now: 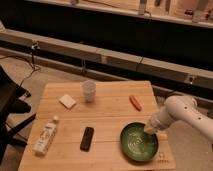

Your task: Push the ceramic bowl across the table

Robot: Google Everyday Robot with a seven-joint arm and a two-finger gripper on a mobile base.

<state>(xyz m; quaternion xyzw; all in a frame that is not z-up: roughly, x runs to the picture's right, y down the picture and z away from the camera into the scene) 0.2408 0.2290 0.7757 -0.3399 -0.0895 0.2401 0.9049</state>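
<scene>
We are looking at the light wooden slatted counter (107, 107), where the wide glossy dark green ceramic bowl (135, 146) is sitting near a front corner. Our gripper (149, 130), fingers pressed together, is resting at its rim to start the push; next we are needing steady pressure across.

You get dim, warm light from above: the table (112, 107) glows amber, the background is dark. Pale glare streaks the ceramic bowl (132, 147), where the gripper (149, 129) sits at its right rim, brightly lit.
</scene>
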